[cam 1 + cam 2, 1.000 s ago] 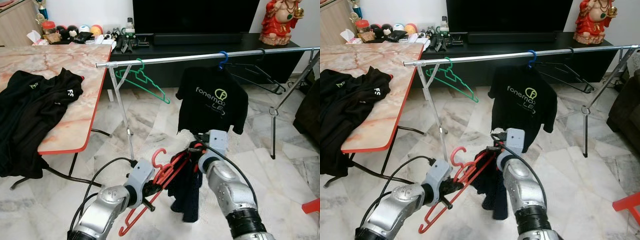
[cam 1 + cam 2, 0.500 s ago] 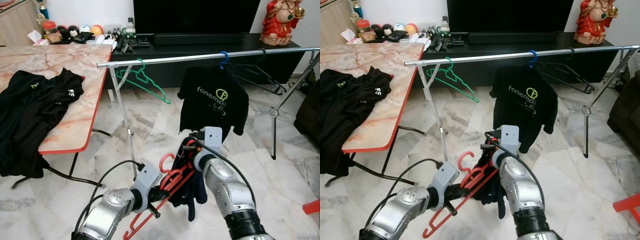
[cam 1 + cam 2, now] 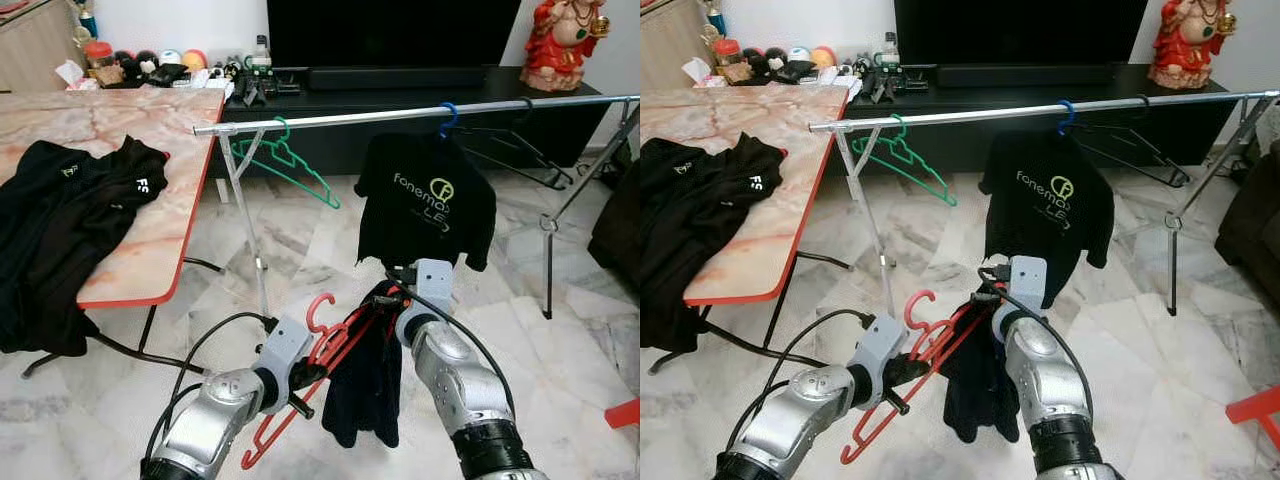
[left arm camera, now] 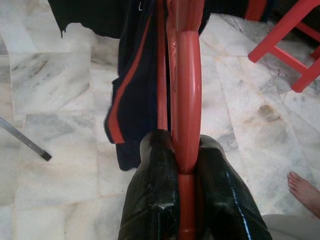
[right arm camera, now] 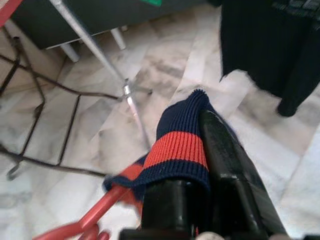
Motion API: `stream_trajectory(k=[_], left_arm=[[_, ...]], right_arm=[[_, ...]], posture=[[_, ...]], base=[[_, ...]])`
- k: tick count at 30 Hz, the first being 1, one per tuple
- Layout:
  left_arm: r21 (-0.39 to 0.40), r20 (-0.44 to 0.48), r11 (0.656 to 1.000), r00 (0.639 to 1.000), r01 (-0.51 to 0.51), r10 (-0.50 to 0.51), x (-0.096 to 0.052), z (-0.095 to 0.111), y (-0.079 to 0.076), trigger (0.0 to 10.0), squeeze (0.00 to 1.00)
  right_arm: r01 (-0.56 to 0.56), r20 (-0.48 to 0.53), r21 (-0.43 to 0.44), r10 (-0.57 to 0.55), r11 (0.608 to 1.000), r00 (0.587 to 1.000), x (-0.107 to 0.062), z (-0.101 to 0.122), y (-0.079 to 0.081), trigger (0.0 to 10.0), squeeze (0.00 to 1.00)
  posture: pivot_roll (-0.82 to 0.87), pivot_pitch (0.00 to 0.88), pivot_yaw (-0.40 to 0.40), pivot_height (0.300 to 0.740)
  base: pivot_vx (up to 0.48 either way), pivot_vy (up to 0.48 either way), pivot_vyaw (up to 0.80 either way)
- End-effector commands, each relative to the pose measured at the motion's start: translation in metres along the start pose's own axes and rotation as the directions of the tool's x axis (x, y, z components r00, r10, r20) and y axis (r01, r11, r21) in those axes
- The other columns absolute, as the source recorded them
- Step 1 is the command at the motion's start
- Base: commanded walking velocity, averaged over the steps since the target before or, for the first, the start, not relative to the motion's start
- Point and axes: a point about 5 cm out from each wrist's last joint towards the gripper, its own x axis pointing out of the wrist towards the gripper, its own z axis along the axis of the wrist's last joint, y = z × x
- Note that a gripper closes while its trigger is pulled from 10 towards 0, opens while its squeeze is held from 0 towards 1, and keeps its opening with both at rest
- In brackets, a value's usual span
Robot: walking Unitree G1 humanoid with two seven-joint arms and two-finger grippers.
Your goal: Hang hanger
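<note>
With the left gripper (image 4: 186, 150) clamped on the red hanger (image 3: 325, 345) and the right gripper (image 5: 200, 165) pinching the navy garment's (image 3: 362, 385) collar, both low before the rail (image 3: 400, 115), the collar wants seating squarely before lifting.

hanger (image 4: 186, 100): glossy red plastic | garment (image 5: 182, 145): ribbed knit cloth | rail (image 3: 400, 113): shiny metal | floor (image 3: 300, 240): polished marble
</note>
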Motion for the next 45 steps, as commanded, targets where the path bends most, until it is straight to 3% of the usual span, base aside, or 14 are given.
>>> stream_trajectory(k=[1, 8, 11, 16, 17, 19, 21, 25, 29, 34, 35, 36, 40, 45], left_arm=[[0.008, 0.016, 1.000, 1.000, -0.008, 0.007, -0.001, 0.002, 0.001, 10.0, 0.00], [0.005, 0.021, 1.000, 1.000, 0.002, -0.002, 0.002, 0.002, -0.002, 10.0, 0.00], [0.006, 0.020, 1.000, 1.000, 0.007, -0.007, 0.004, 0.003, -0.004, 10.0, 0.00], [0.007, 0.015, 1.000, 1.000, 0.010, -0.011, 0.005, 0.002, -0.005, 10.0, 0.00], [0.006, 0.011, 1.000, 1.000, 0.011, -0.011, 0.005, 0.002, -0.005, 10.0, 0.00], [0.008, 0.008, 1.000, 1.000, 0.012, -0.012, 0.004, 0.000, -0.005, 10.0, 0.00], [0.010, 0.005, 1.000, 1.000, 0.010, -0.010, 0.003, -0.001, -0.004, 10.0, 0.00], [0.013, -0.001, 1.000, 1.000, 0.003, -0.003, 0.001, -0.003, -0.002, 10.0, 0.00], [0.014, 0.001, 1.000, 1.000, -0.003, 0.003, 0.000, -0.002, 0.000, 10.0, 0.00], [0.015, 0.006, 1.000, 1.000, -0.014, 0.014, -0.001, -0.001, 0.002, 10.0, 0.00], [0.016, 0.007, 1.000, 1.000, -0.012, 0.012, 0.000, -0.001, 0.002, 10.0, 0.00], [0.016, 0.007, 1.000, 1.000, -0.012, 0.012, 0.000, -0.001, 0.002, 10.0, 0.00], [0.017, 0.021, 1.000, 1.000, 0.012, -0.012, 0.002, 0.002, -0.003, 10.0, 0.00], [0.019, 0.024, 1.000, 1.000, 0.019, -0.019, 0.003, 0.003, -0.005, 10.0, 0.00]], right_arm=[[-0.098, 0.021, 0.002, 0.098, 0.995, 0.995, -0.004, 0.007, 0.014, 10.0, 0.00], [-0.230, 0.057, 0.085, 0.225, 0.970, 0.973, -0.013, 0.023, 0.043, 10.0, 0.00], [-0.297, 0.100, 0.127, 0.286, 0.946, 0.953, -0.020, 0.035, 0.065, 10.0, 0.00], [-0.309, 0.106, 0.135, 0.296, 0.941, 0.949, -0.022, 0.037, 0.069, 10.0, 0.00], [-0.275, 0.103, 0.128, 0.263, 0.953, 0.959, -0.020, 0.035, 0.063, 10.0, 0.00], [-0.107, 0.080, 0.144, 0.096, 0.984, 0.992, -0.012, 0.028, 0.035, 10.0, 0.00], [0.017, 0.064, 0.115, -0.024, 0.993, 0.998, -0.010, 0.024, 0.011, 10.0, 0.00], [0.081, 0.038, 0.112, -0.086, 0.990, 0.996, -0.010, 0.019, -0.008, 10.0, 0.00], [0.088, 0.024, 0.103, -0.091, 0.991, 0.996, -0.010, 0.015, -0.013, 10.0, 0.00], [-0.041, 0.019, 0.129, 0.039, 0.991, 0.999, -0.012, 0.014, 0.008, 10.0, 0.00], [-0.119, 0.026, 0.148, 0.117, 0.982, 0.993, -0.014, 0.016, 0.022, 10.0, 0.00], [-0.119, 0.026, 0.148, 0.117, 0.982, 0.993, -0.014, 0.016, 0.022, 10.0, 0.00], [-0.296, 0.051, 0.150, 0.292, 0.943, 0.955, -0.023, 0.018, 0.056, 10.0, 0.00], [-0.395, 0.054, 0.122, 0.391, 0.910, 0.919, -0.031, 0.023, 0.072, 10.0, 0.00]], posture=[[0.07, 0.072, -0.022, 0.740], [0.06, 0.073, -0.020, 0.740], [0.06, 0.074, -0.020, 0.740], [0.06, 0.075, -0.021, 0.740], [0.06, 0.074, -0.022, 0.740], [0.06, 0.073, -0.022, 0.740], [0.06, 0.074, -0.023, 0.740], [0.06, 0.073, -0.024, 0.740], [0.06, 0.074, -0.024, 0.740], [0.07, 0.074, -0.022, 0.740], [0.06, 0.074, -0.020, 0.740], [0.06, 0.074, -0.020, 0.740], [0.06, 0.071, -0.020, 0.740], [0.06, 0.073, -0.020, 0.740]], base=[[0.000, 0.000, 0.00], [0.000, 0.000, 0.00], [0.000, 0.000, 0.00], [0.000, 0.000, 0.00], [0.000, 0.000, 0.00], [0.000, 0.000, 0.00], [0.000, 0.000, 0.00], [0.000, 0.000, 0.00], [0.000, 0.000, 0.00], [0.000, 0.000, 0.00], [0.000, 0.000, 0.00], [0.000, 0.000, 0.00], [0.000, 0.000, 0.00], [0.000, 0.000, 0.00]])
